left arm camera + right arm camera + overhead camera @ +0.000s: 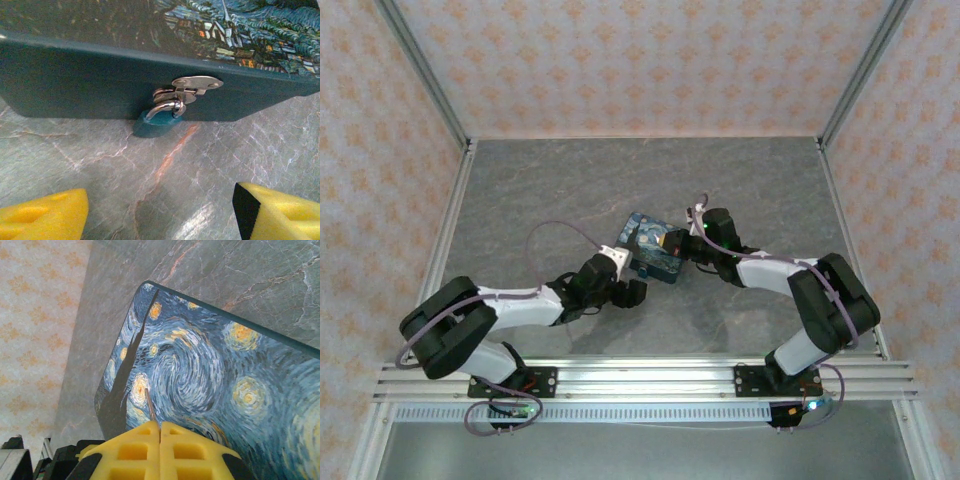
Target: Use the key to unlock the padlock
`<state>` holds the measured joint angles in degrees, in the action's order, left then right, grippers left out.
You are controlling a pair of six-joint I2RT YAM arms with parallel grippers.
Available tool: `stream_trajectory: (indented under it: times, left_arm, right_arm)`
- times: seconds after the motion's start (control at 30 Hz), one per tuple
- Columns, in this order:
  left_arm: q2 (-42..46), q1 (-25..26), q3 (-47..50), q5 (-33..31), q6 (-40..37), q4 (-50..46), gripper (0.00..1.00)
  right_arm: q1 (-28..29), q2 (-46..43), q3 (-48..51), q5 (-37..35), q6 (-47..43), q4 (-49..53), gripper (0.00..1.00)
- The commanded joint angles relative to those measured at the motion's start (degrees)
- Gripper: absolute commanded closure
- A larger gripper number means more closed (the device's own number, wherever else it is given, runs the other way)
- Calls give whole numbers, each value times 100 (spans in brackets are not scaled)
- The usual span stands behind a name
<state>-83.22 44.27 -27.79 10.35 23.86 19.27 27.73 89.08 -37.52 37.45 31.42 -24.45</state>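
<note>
Left end effector (pixel 160 220): pads wide apart, empty, low in left wrist frame, facing padlock (pixel 156 122) at centre. Padlock hangs from clasp (pixel 196 84) on tin (pixel 75 80) front. Shackle up, body down by desk (pixel 100 165), long axis near vertical. Right end effector (pixel 160 447): clamped on key (pixel 150 405), which points up-frame over tin. Your step looks like pre-grasp. Next you steady padlock body and find keyway, hidden now.

Pale walls (pixel 640 60) with orange motifs, perhaps wallpaper, enclose a grey marbled tabletop (pixel 560 180).
</note>
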Motion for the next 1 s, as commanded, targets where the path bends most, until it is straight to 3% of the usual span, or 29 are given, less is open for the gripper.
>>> stream_trajectory:
  times: [0.0, 0.67, 0.97]
  left_arm:
    - [-192, 62, -214, -167, -128, 559, 25]
    - [-1259, 72, -665, -540, -342, 969, 34]
    - [-1400, 72, -776, -284, -265, 1064, 39]
  right_arm:
    - [14, 66, 47, -289, -171, 806, 100]
    - [14, 2, 52, -247, -226, 897, 100]
    - [14, -42, 50, -247, -233, 924, 100]
